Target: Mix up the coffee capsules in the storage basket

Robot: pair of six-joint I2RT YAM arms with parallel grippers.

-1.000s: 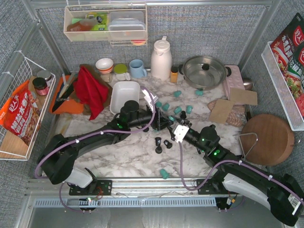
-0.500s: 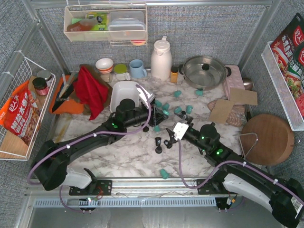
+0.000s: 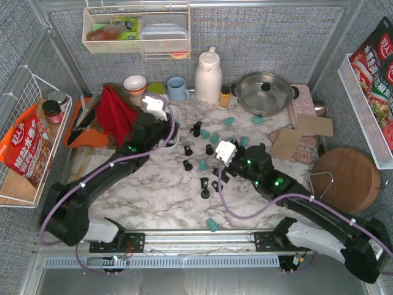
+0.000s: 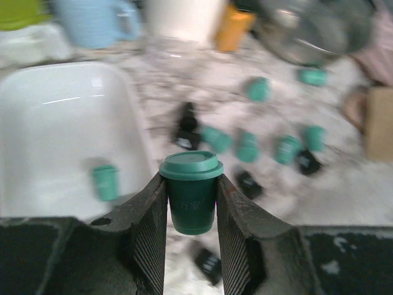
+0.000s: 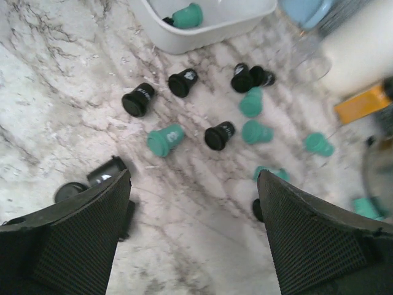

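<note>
Left wrist view: my left pincer (image 4: 191, 212) is clamped on one teal capsule (image 4: 191, 184), just beside the storage basket (image 4: 43, 104).

The teal capsule's long axis runs straight up the picture, with the wide flanged rim on top and the narrow base down between my pads, which cover its lower sides. Beyond it to the left sits the white storage basket, cut off at the frame edge, with a second teal capsule (image 4: 105, 182) lying blurred inside. My right pincer (image 5: 193, 233) stands wide apart over the marble tabletop (image 5: 184, 203), holding nothing. Past it, loose capsules (image 5: 166, 140) lie on their sides, teal and black, pointing every way. From above, my left arm hides most of the basket and the capsule I hold.
</note>
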